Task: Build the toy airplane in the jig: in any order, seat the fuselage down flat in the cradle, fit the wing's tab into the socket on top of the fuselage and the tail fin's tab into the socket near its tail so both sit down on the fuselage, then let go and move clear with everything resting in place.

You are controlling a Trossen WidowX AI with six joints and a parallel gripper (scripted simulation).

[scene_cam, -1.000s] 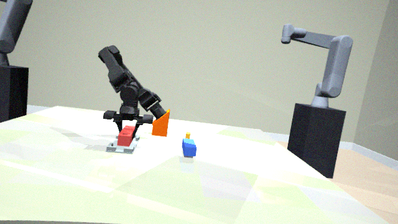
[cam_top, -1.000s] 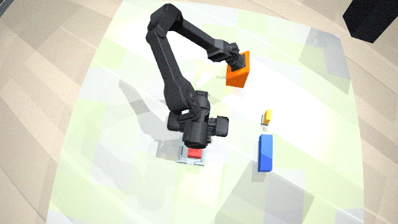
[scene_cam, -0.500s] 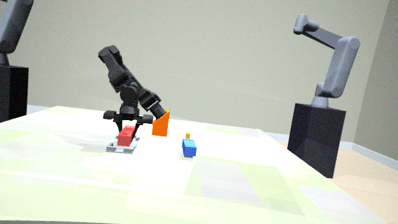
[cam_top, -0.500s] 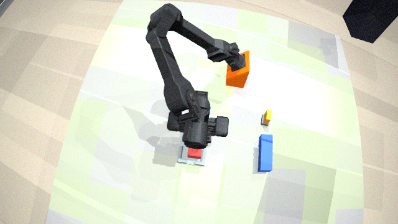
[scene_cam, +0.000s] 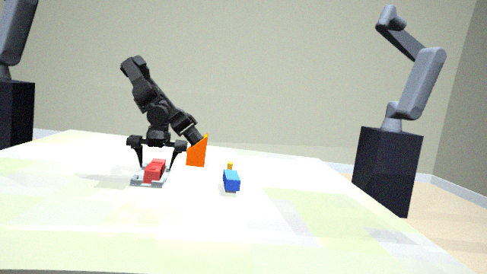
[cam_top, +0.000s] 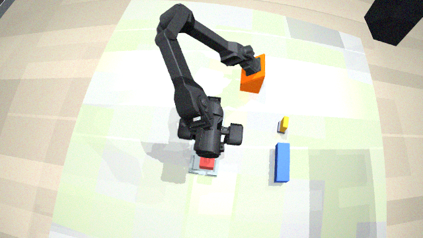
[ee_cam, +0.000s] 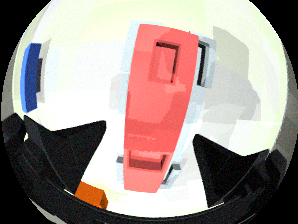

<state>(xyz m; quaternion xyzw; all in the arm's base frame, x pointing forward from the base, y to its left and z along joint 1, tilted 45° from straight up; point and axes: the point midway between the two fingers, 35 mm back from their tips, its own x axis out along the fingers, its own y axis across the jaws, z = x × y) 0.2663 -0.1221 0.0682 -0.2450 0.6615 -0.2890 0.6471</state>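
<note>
The red fuselage (cam_top: 207,163) (scene_cam: 154,172) (ee_cam: 157,105) sits in the pale grey cradle (cam_top: 195,172) (ee_cam: 210,60), upright and looking level, with two empty sockets facing up. Whether its underside touches the cradle floor is hidden. My gripper (scene_cam: 156,167) (ee_cam: 150,129) is open, its fingers on either side of the fuselage with gaps to both sides. The blue wing (cam_top: 282,162) (scene_cam: 231,180) (ee_cam: 31,77) lies on the table to the right of the cradle in the top view. The yellow tail fin (cam_top: 284,124) (scene_cam: 230,165) stands behind the wing.
The orange arm mount (cam_top: 252,85) (scene_cam: 196,155) (ee_cam: 91,194) stands behind the cradle and to its right in the top and exterior views. A grey arm (scene_cam: 420,81) on a dark pedestal (scene_cam: 386,171) stands beyond the table's right edge.
</note>
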